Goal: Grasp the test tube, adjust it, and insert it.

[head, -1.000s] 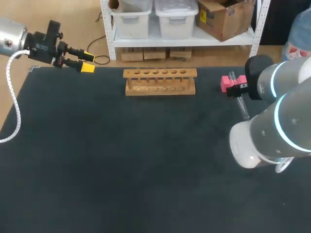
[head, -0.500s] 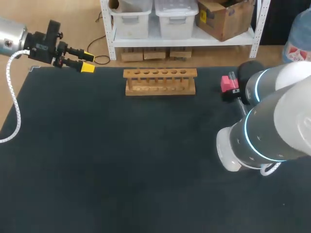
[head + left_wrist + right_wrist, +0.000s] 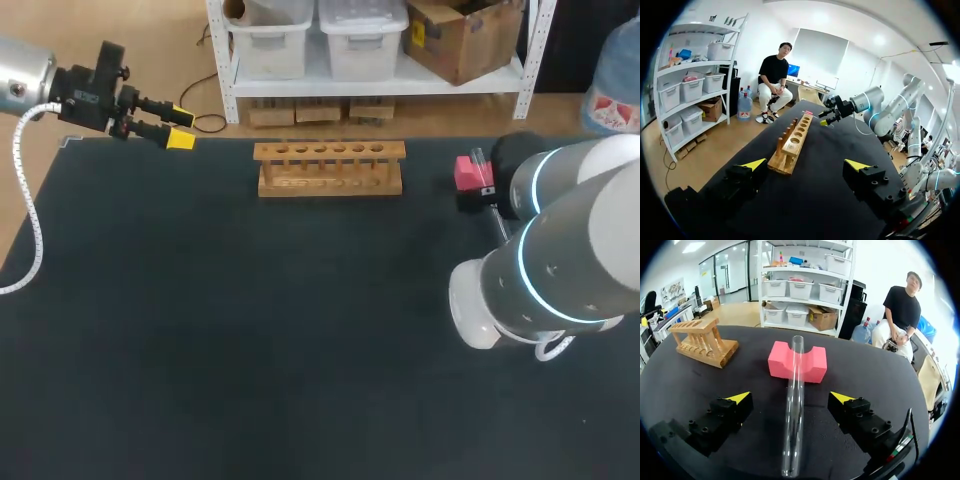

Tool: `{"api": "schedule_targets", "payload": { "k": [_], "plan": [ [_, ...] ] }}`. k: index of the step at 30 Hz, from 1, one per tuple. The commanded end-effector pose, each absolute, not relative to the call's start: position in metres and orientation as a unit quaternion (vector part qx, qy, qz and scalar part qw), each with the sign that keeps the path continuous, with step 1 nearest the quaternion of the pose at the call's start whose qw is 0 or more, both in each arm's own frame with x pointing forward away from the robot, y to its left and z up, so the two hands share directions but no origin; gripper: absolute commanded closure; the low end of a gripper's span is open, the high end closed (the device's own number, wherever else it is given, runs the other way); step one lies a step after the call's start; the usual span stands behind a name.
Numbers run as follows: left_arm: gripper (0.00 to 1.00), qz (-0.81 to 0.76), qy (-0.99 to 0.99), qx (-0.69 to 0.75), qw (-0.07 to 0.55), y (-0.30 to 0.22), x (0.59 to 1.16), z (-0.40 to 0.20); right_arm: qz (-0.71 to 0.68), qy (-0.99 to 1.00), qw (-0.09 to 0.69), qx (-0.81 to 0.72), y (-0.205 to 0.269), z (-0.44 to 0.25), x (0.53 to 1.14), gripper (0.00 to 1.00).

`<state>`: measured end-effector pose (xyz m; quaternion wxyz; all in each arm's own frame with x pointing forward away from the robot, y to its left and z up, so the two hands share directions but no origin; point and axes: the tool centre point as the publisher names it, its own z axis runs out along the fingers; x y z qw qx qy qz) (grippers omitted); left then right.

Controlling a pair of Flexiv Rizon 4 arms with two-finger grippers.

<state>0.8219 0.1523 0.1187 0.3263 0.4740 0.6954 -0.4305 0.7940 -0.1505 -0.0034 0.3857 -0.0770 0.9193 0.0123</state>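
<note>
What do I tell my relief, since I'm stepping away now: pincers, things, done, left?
Left pincer: open, empty, over the far left corner of the table.
Right pincer: open, fingers either side of the test tube, not touching it.
Test tube: leaning in the notch of the pink block, lower end on the table.
Wooden rack: all holes empty.
Done: nothing grasped. Left: grasp, adjust, insert.

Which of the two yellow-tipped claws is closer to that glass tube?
The right. The test tube lies between the right gripper's open fingers, untouched; the left gripper is at the table's opposite corner, beyond the wooden rack.
</note>
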Motion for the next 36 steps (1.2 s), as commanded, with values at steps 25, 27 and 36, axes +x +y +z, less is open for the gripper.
{"api": "schedule_targets", "payload": {
  "k": [25, 27, 36],
  "plan": [
    [0.00, -0.431, 0.695, 0.475, 0.326, 0.153, 0.823, 0.118, 0.059, 0.923, 0.363, -0.112, -0.156, -0.016, 0.800, 0.45],
    [0.00, -0.431, 0.695, 0.475, 0.326, 0.153, 0.823, 0.118, 0.059, 0.924, 0.361, -0.112, -0.156, -0.017, 0.800, 0.50],
    [0.00, -0.431, 0.695, 0.475, 0.326, 0.153, 0.823, 0.118, 0.054, 0.926, 0.358, -0.108, -0.158, -0.016, 0.799, 0.65]
  ]
}}
